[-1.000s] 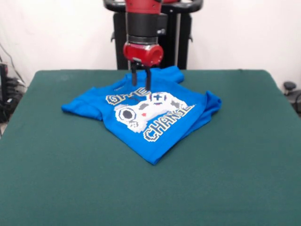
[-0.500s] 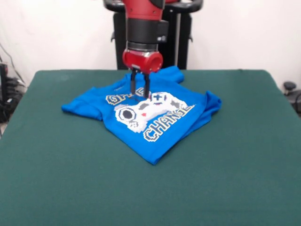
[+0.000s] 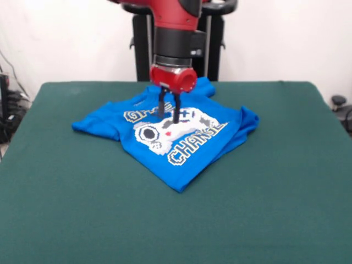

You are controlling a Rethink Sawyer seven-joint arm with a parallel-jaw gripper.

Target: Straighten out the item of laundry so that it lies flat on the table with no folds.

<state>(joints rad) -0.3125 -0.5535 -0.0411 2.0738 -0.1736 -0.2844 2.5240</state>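
Blue cotton on green felt: the T-shirt (image 3: 170, 132) lies rumpled on the far middle of the table (image 3: 176, 220), turned at an angle, one corner pointing toward the near edge, its right side bunched in folds. Straight down over the print comes the gripper (image 3: 168, 116), its two dark fingers parted a little, tips a little above the fabric, nothing held between them.
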